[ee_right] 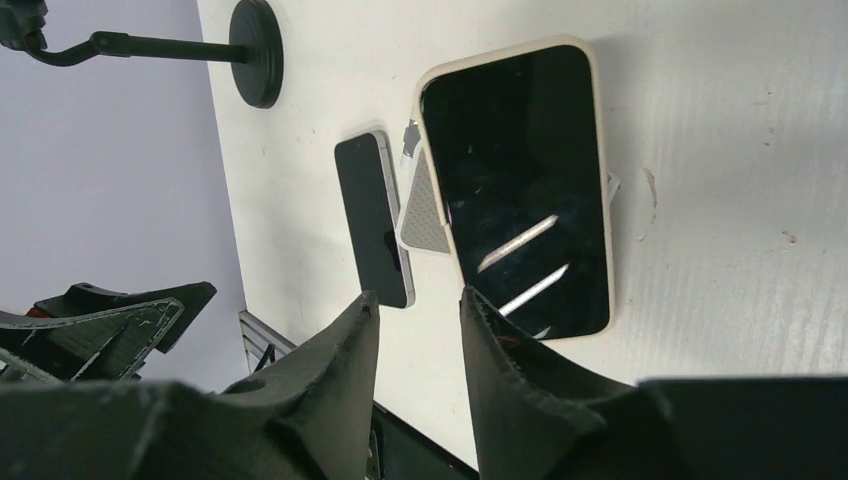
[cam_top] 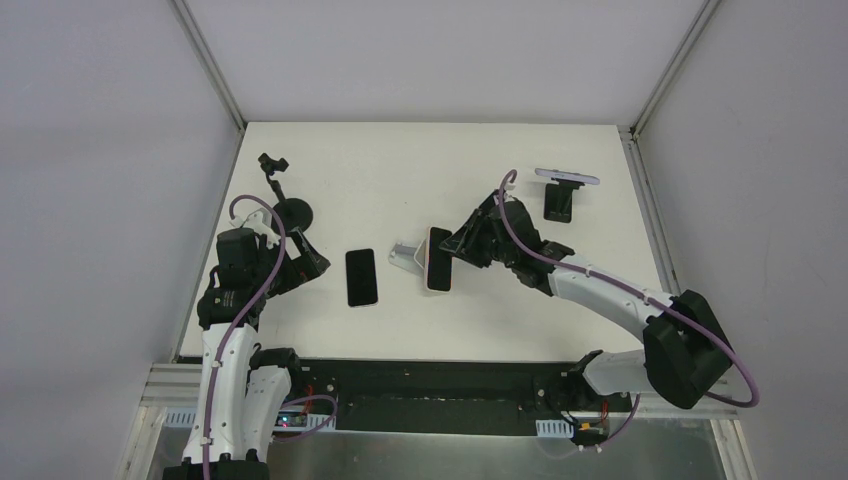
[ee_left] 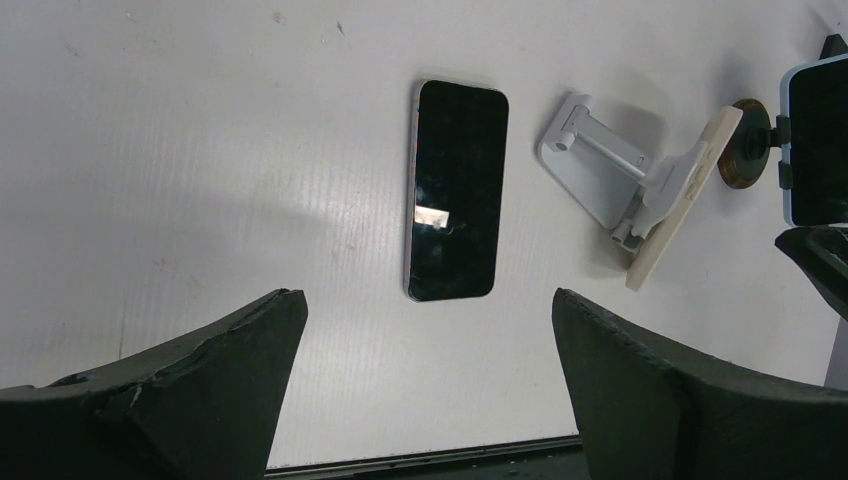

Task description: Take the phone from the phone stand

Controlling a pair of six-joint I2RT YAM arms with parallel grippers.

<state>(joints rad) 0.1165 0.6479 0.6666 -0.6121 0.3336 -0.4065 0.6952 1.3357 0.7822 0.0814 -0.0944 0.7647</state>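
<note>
A phone in a cream case (cam_top: 438, 259) (ee_right: 520, 190) stands tilted against the right side of a white folding phone stand (cam_top: 405, 254) (ee_left: 640, 180) (ee_right: 424, 208) mid-table. In the left wrist view a round brown disc (ee_left: 745, 156) sits beyond the phone (ee_left: 818, 140); the phone leans directly on the stand. My right gripper (cam_top: 466, 241) (ee_right: 418, 300) hovers just right of this phone, narrowly open, nothing between its fingers. My left gripper (cam_top: 303, 263) (ee_left: 428, 300) is wide open and empty, left of a black phone (cam_top: 361, 277) (ee_left: 455, 190) (ee_right: 374, 220) lying flat.
A black gooseneck holder with a round base (cam_top: 292, 212) (ee_right: 255, 52) stands behind my left gripper. At the back right another phone (cam_top: 567, 177) rests on a black stand (cam_top: 558, 204). The table's near edge (ee_left: 420, 455) lies close below my left fingers.
</note>
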